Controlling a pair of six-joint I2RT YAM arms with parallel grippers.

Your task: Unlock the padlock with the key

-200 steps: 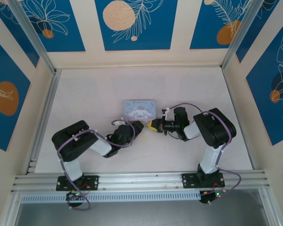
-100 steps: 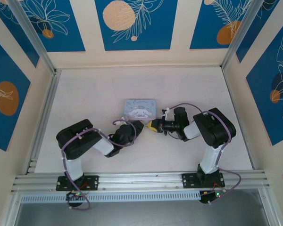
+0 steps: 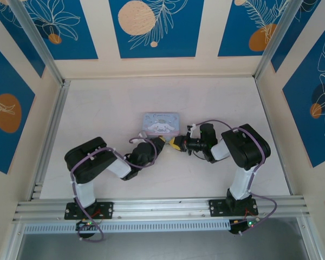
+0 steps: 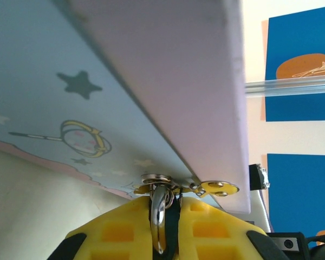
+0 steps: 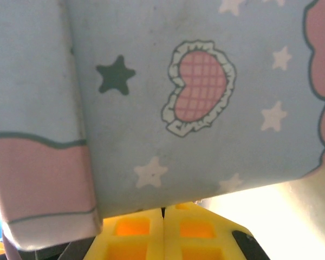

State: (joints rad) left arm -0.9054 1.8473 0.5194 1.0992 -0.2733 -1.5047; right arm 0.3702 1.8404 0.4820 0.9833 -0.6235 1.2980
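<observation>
Left gripper [image 4: 170,208] on padlock [image 4: 158,222] beneath tin [image 4: 97,65]

Polished, gleaming metal shackle of the padlock [image 4: 158,219] between the left end effector's [image 4: 172,208] matt yellow moulded plastic; the tin box [image 4: 97,119] shows smooth satin print, the desk [image 3: 108,108] pale and matt.

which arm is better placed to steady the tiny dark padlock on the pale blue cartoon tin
Left, most likely. The left gripper clamps the padlock's silver shackle at the tin's clasp. The right gripper is shut, facing the tin's printed side, with nothing visible between its fingers.
</observation>
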